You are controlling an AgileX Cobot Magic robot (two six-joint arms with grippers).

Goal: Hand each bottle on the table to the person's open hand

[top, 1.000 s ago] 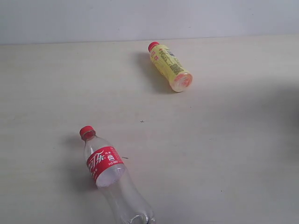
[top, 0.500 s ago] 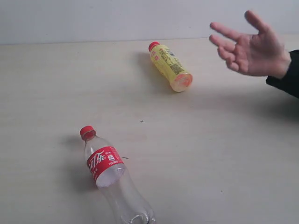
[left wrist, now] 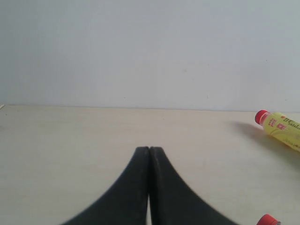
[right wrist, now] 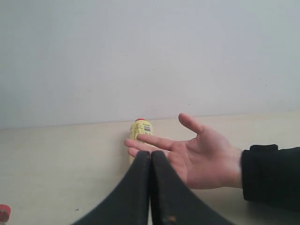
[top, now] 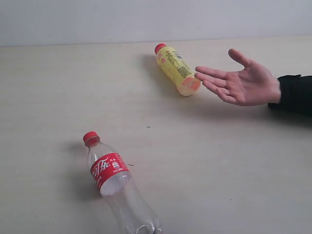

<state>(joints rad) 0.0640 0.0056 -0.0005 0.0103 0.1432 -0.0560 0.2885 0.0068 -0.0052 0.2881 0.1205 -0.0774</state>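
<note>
- The table [top: 234, 185] is spread out flat under both pairs of jaws and far ahead of them. It is pale beige.
- A plain pale wall [top: 97, 19] is seen past the far edge of the table, well ahead of both pairs of jaws.
- The clear bottle [top: 117, 185] is laid on its side on the table. A red label is wrapped round it. Its red cap [left wrist: 268, 219] is seen close to the left jaws and off to one side of them. It is well apart from the right jaws.
- The person's open hand [right wrist: 201, 159] is held out palm up, just ahead of the tips of the right jaws. The fingers are spread. A dark sleeve [top: 295, 95] is worn at the wrist.
- The yellow bottle [top: 176, 69] is laid on its side, farther ahead of the right jaws, behind the fingers of the hand. Its red top is turned to the wall and its base is turned to the hand. It cannot be told if the base is touched by the fingertips. It is far ahead of the left jaws and off to one side.
- The left gripper [left wrist: 149, 150] is pressed tight together, with no gap between the black jaws. Nothing is held in it.
- The right gripper [right wrist: 151, 153] is also pressed tight together. Nothing is held in it, and the hand is not touched by it.
</note>
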